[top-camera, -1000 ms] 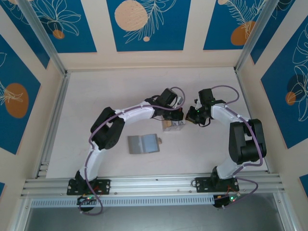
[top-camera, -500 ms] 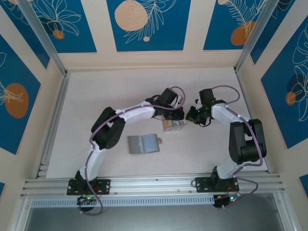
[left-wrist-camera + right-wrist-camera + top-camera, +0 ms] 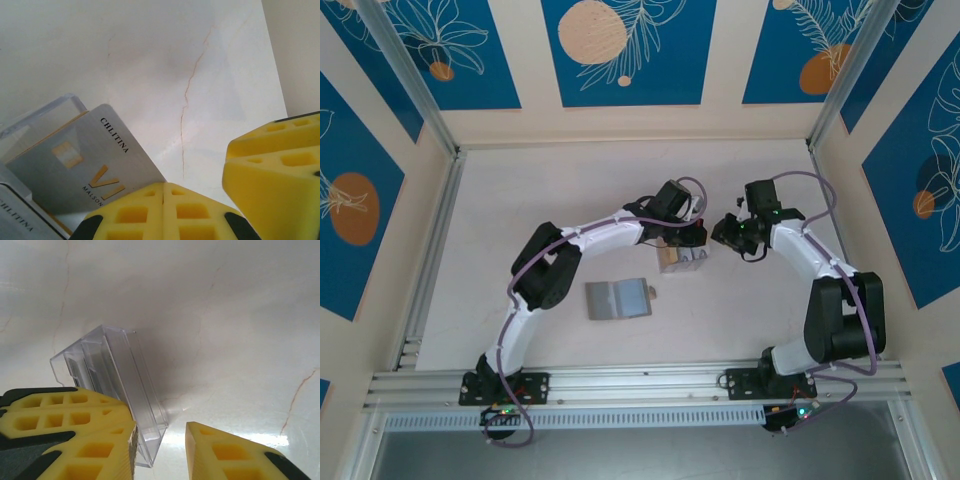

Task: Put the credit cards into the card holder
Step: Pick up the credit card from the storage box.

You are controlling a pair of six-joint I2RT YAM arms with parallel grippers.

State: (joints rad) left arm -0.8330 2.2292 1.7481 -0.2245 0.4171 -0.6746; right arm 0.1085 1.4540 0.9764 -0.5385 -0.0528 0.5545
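The card holder [image 3: 618, 298] lies open and flat on the table, nearer than both grippers. The credit cards stand in a clear plastic box [image 3: 680, 260]. One is silver-grey with gold lettering [image 3: 85, 160], another pale one [image 3: 17, 215] is at the lower left, and an orange-tan edge shows behind them. My left gripper [image 3: 163, 186] is shut right at the silver card's lower corner, with nothing visible between its fingers. It hangs over the box [image 3: 688, 240]. My right gripper [image 3: 160, 432] is partly open above and to the right of the box.
A small tan piece [image 3: 653, 292] lies by the card holder's right edge. A yellow finger [image 3: 275, 170] of the right gripper stands close beside the left one. Aluminium rails [image 3: 430, 250] and patterned walls enclose the pale table.
My right gripper has opened off the clear box, and that arm has shifted a little to the right and back. The left arm and its shut gripper have stayed put.
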